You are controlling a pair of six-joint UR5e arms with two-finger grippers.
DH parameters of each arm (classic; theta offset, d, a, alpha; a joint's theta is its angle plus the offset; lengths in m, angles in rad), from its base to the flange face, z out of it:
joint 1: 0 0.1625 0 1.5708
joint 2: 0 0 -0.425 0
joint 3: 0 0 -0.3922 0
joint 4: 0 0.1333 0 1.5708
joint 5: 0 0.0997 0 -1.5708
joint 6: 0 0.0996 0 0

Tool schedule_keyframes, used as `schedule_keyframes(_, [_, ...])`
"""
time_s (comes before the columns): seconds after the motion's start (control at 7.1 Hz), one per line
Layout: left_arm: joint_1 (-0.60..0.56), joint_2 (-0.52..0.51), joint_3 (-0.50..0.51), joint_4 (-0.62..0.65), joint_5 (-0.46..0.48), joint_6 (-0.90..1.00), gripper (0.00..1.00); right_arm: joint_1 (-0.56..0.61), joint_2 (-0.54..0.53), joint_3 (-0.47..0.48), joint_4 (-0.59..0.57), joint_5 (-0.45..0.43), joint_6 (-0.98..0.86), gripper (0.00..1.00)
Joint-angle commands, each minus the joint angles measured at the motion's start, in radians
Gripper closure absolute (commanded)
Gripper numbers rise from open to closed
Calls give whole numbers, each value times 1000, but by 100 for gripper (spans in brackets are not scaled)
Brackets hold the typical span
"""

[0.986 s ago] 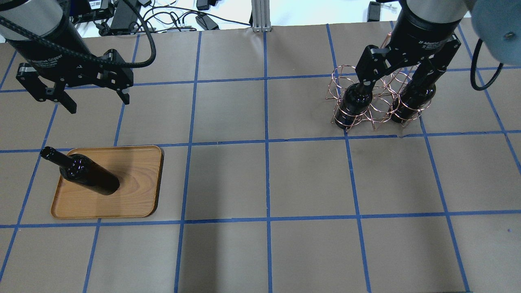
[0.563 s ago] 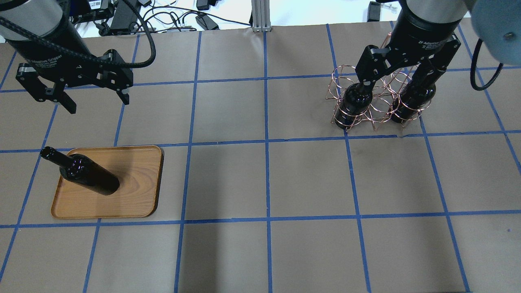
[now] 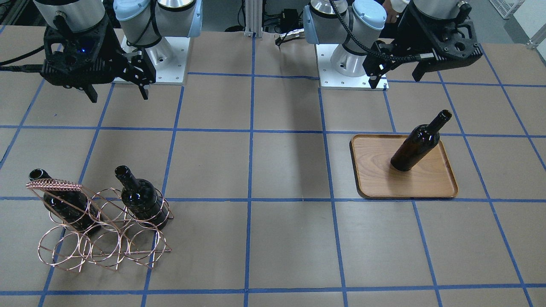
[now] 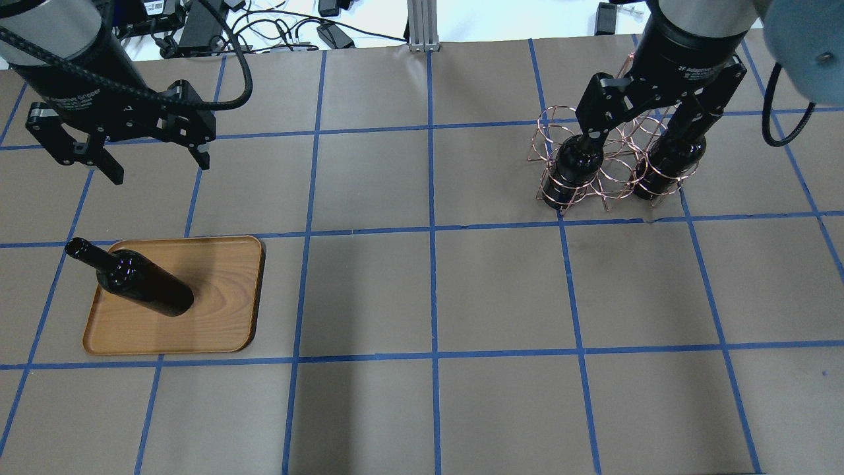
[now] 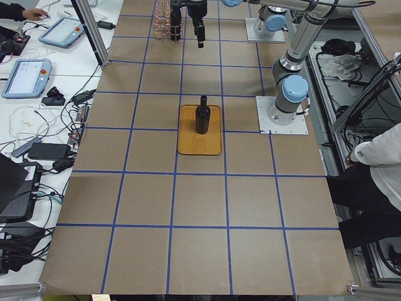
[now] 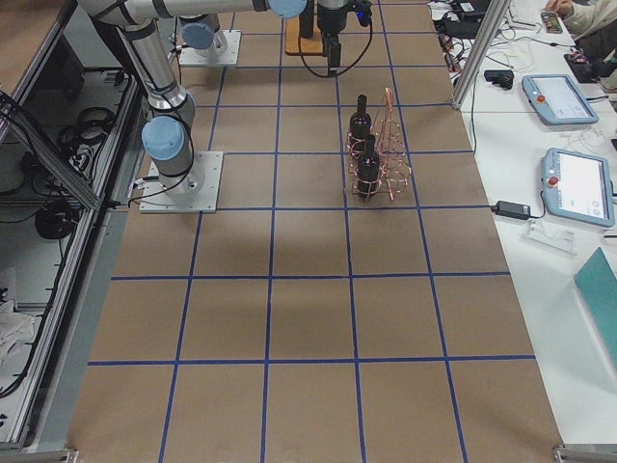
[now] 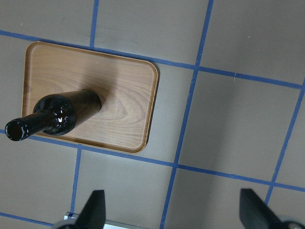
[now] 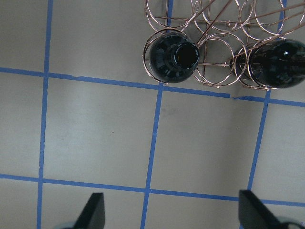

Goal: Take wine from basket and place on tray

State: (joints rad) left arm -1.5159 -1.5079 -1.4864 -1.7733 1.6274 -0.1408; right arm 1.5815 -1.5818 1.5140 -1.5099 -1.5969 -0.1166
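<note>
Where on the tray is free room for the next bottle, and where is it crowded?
The tray is bare at both short ends, either side of the wine standing mid-tray. Crowded: the basket, two bottles in its rings.

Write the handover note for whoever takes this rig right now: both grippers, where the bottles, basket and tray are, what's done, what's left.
Left gripper: open, empty, raised near the tray, touching nothing.
Right gripper: open, empty, raised near the basket.
Done: one wine bottle stands upright on the tray.
Left: two more bottles sit neck-up in the basket's rings, one towards the table's middle, the other at the outer end under the coil-wrapped bar. Both have yet to go to the tray.
</note>
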Motion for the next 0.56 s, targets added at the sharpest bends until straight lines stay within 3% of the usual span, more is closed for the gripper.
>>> schedule_keyframes(0.0, [0, -2, 0, 2, -6, 13, 0, 0, 0, 0, -3, 0, 2, 0])
schedule_keyframes(0.42, [-1, 0, -2, 2, -9, 18, 0, 0, 0, 0, -1, 0, 0, 0])
